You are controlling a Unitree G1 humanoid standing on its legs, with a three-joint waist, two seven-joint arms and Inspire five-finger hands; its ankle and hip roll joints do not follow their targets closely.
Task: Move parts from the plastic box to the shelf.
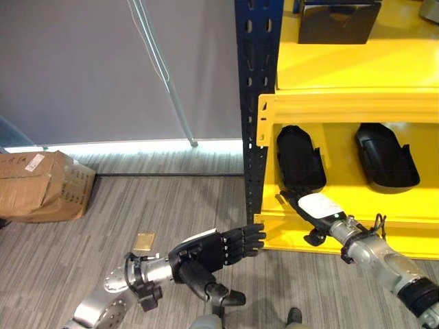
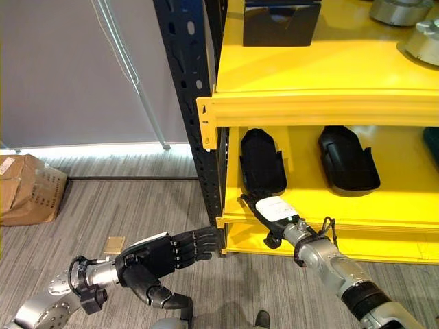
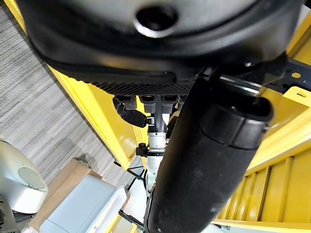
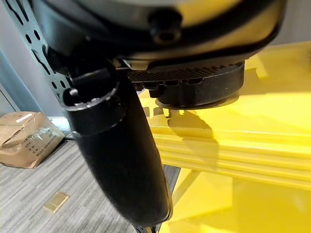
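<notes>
Two black moulded parts lie on the yellow shelf's (image 1: 357,205) lower level, one at the left (image 1: 300,159) and one to its right (image 1: 385,156). My right hand (image 1: 321,208), its back under a white cover, reaches over the shelf's front lip. Its straight fingers point at the near end of the left part and its thumb hangs below the lip; I see nothing in it. My left hand (image 1: 218,249) hovers low in front of the blue post, open and holding nothing, fingers stretched toward the shelf. A pale grey box (image 3: 85,206) sits low down in the left wrist view.
The shelf's blue upright post (image 1: 255,103) stands between my hands. A black block (image 1: 338,20) and metal parts (image 2: 420,38) sit on the upper level. On the floor at the left are a cardboard box (image 1: 41,185) and a small tan piece (image 1: 144,240). A white pole (image 1: 168,75) leans by the wall.
</notes>
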